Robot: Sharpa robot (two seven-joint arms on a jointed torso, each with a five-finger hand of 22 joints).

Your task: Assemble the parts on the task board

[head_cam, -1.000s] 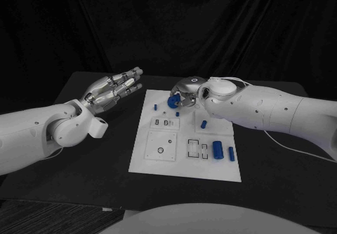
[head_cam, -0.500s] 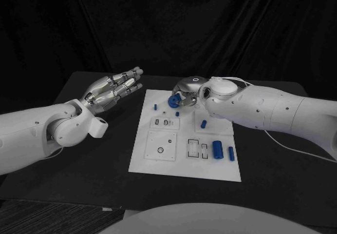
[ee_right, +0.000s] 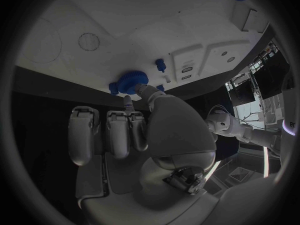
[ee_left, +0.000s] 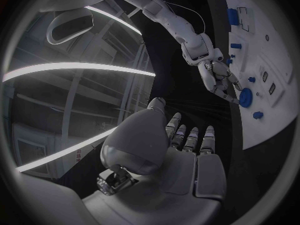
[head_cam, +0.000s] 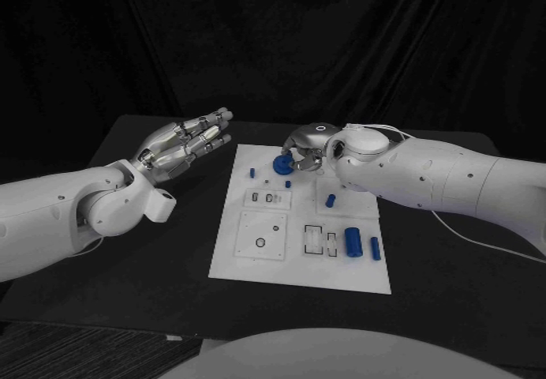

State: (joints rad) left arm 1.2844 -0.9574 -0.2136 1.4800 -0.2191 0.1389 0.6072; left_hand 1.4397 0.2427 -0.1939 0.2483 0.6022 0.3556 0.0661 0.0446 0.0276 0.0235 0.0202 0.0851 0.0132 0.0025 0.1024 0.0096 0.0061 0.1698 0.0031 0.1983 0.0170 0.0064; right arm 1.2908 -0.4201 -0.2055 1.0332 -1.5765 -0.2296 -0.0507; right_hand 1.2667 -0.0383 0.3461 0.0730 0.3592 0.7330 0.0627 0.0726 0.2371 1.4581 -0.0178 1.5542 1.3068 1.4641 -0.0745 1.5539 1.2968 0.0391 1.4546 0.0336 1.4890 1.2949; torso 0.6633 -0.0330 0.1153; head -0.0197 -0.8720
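Observation:
The white task board (head_cam: pixel 298 257) lies in the middle of the black table. My right hand (head_cam: pixel 307 144) is over its far end and pinches a round blue disc part (head_cam: pixel 281 163) at the fingertips, resting on the board. In the right wrist view the same disc (ee_right: pixel 131 80) sits between thumb and fingertips (ee_right: pixel 127 103) near the board's edge (ee_right: pixel 75 15). My left hand (head_cam: pixel 182 146) hovers left of the board, fingers straight and apart, holding nothing. The left wrist view shows that hand (ee_left: pixel 184 155), my right hand (ee_left: pixel 215 77) and the disc (ee_left: pixel 245 97).
Small blue pegs (head_cam: pixel 252 171) (head_cam: pixel 287 184) (head_cam: pixel 330 200) stand on the board's far half. A blue cylinder (head_cam: pixel 353 242) and a thin blue bar (head_cam: pixel 375 249) lie at its near right. Rectangular and round recesses (head_cam: pixel 260 242) mark the near left.
My right hand has turned and shifted slightly to the right, with the disc staying almost where it was. The left arm has not moved.

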